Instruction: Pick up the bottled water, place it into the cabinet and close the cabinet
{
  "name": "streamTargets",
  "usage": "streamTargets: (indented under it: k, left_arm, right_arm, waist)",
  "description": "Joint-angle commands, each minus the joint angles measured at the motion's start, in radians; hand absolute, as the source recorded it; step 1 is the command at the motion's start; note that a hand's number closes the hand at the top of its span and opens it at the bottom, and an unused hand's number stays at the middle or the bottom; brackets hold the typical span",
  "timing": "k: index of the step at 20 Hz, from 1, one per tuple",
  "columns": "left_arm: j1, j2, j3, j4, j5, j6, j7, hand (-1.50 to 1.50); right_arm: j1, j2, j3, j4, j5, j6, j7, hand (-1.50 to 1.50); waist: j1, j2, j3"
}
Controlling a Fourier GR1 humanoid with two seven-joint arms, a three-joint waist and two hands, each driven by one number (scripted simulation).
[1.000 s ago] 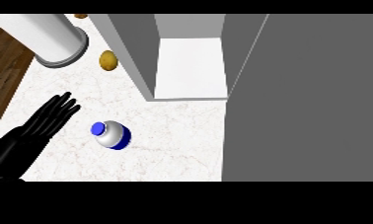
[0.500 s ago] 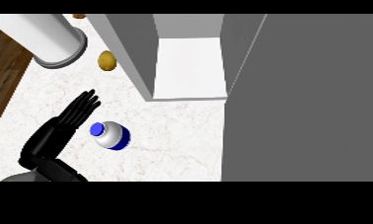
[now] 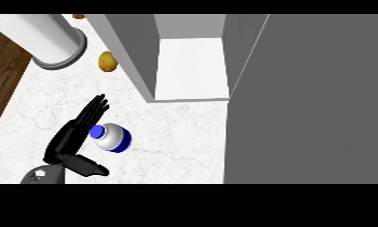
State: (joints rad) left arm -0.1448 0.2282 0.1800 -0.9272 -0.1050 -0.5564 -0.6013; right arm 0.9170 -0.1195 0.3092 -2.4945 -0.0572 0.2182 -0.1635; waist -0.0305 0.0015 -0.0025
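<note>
Nothing is finished yet. The left robot hand is spread, fingers straight, thumb apart, with the water bottle standing on the worktop just beside its palm, ungrasped. Beyond the fingertips, the cabinet stands open. Grasping, placing and closing remain.

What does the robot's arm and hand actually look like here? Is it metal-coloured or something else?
Only the left hand shows. It is matte black, with slim, segmented fingers and a thicker thumb. At the wrist it joins a rounded grey forearm with a pale marking. No cables or sleeve can be seen. The right hand is out of view.
</note>
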Motion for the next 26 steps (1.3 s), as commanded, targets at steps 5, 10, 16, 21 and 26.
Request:
streamTargets:
  k: [5, 10, 16, 21, 26]
  left_arm:
    - [-0.046, 0.019, -0.060, 0.263, -0.038, -0.128, -0.201, -1.50]
    - [-0.129, -0.013, -0.086, 0.374, -0.041, -0.119, -0.224, -1.50]
    - [-0.183, -0.027, -0.059, 0.479, -0.002, -0.096, -0.275, 1.50]
    - [-0.233, -0.073, -0.050, 0.544, 0.030, -0.095, -0.262, 1.50]
    - [-0.238, -0.046, -0.052, 0.574, 0.048, -0.159, -0.282, 1.50]
  right_arm:
    - [0.099, -0.031, -0.004, -0.093, -0.029, 0.030, -0.030, -1.50]
    - [0.099, -0.029, -0.019, -0.101, -0.037, 0.016, -0.031, -1.50]
    - [0.118, -0.036, -0.004, -0.067, -0.020, 0.028, -0.071, -1.50]
    - [0.095, -0.037, -0.007, -0.064, -0.010, 0.013, -0.054, -1.50]
    - [0.131, -0.043, 0.010, -0.092, -0.012, 0.023, -0.077, -1.50]
  waist:
    - [-0.012, 0.000, -0.001]
    - [-0.009, 0.002, -0.001]
    - [-0.012, 0.002, -0.001]
    - [-0.005, 0.005, -0.001]
    - [-0.010, 0.004, -0.002]
